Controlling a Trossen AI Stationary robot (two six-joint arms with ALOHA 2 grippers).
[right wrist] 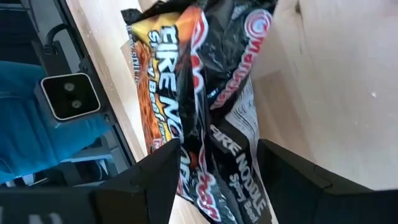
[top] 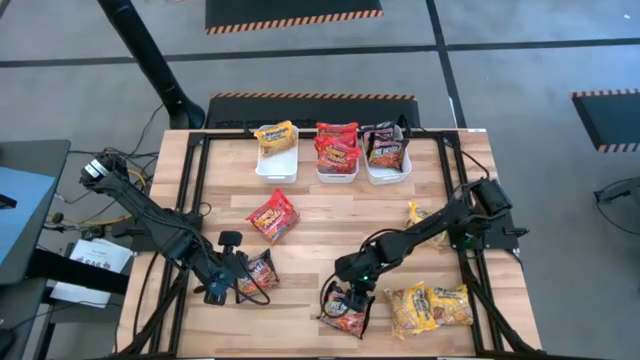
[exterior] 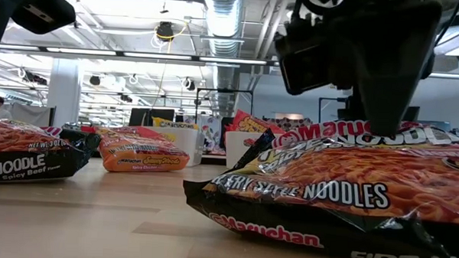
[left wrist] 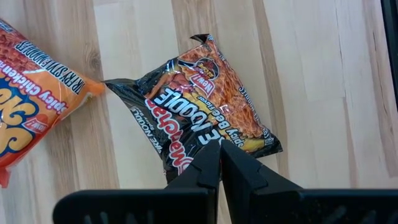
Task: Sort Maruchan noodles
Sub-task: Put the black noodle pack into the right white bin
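My left gripper is shut at the near-left of the table, above the end of a dark Maruchan packet lying flat. My right gripper comes down over a second dark packet near the near edge, which fills the low view. A red packet lies flat mid-table. Two yellow packets lie near-right and another yellow packet lies by the right arm. My left gripper has its shut fingers above the dark packet's end seam, slanting down at it. The seam is not pinched between the fingertips. The packet lies on the wood. My right gripper has the second dark packet between its two part-open fingers, one on each long side, from above and across its width. The wrapper buckles up into a ridge between them. In the low view its underside rests on the table.
Three white bins stand in a row at the far edge: the left bin holds yellow packets, the middle bin red ones, the right bin dark ones. A black frame runs round the tabletop. Bare wood shows mid-table.
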